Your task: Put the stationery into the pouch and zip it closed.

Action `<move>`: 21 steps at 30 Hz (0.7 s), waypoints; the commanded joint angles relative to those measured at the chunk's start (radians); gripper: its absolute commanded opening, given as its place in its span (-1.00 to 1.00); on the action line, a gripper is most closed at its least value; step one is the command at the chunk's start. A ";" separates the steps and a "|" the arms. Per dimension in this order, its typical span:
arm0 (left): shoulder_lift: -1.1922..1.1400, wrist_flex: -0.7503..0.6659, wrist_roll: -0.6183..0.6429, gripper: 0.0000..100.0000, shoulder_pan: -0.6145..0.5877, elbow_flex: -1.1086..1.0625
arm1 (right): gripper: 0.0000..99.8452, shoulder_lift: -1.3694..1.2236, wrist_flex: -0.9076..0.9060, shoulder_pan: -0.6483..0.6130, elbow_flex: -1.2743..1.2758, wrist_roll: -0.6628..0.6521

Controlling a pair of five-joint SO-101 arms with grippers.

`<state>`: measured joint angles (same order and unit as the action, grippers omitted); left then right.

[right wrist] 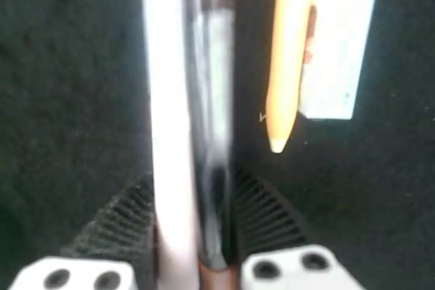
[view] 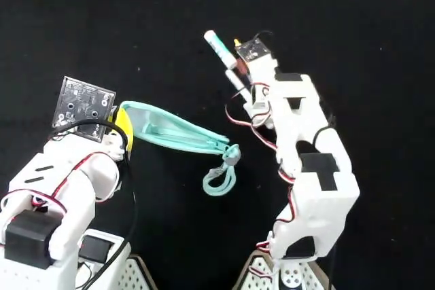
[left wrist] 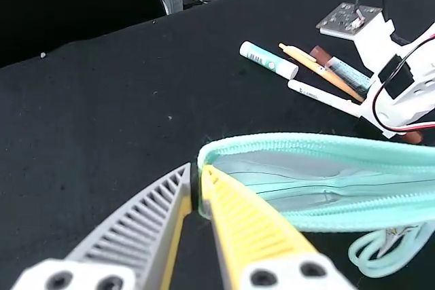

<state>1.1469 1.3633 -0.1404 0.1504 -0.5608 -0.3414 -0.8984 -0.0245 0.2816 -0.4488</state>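
Our left gripper (left wrist: 197, 191) is pinched tight on the end of the teal pouch (left wrist: 326, 168), which stretches away from its tips with the zip open; our right gripper (right wrist: 194, 208) sits narrow, clasping a white pen (right wrist: 166, 100) and a clear pen (right wrist: 211, 66) together between its fingers; just beside that pair lie an orange pen (right wrist: 289, 52) and a glue stick (right wrist: 340, 39).

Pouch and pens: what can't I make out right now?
Pouch contents: seen nearly edge-on in the high view; cut off by the frame edge in the left wrist view.
White pen and dark pen: blurred in the right wrist view, both ends cut off.
Same pens, high view: partly hidden under the right arm.
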 commanded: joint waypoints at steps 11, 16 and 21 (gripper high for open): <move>-0.018 0.003 0.012 -0.94 0.005 -0.045 | -0.97 0.283 -0.057 0.196 0.254 -0.209; -0.018 0.003 0.012 -0.94 0.005 -0.042 | -0.97 0.394 0.081 0.305 0.415 -0.276; -0.018 0.003 0.012 -0.94 0.005 -0.039 | -0.64 0.404 0.032 0.319 0.424 -0.287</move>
<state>1.1469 1.3633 -0.1404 0.1504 -0.5608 0.0146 -0.8447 0.2777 0.7020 -0.7219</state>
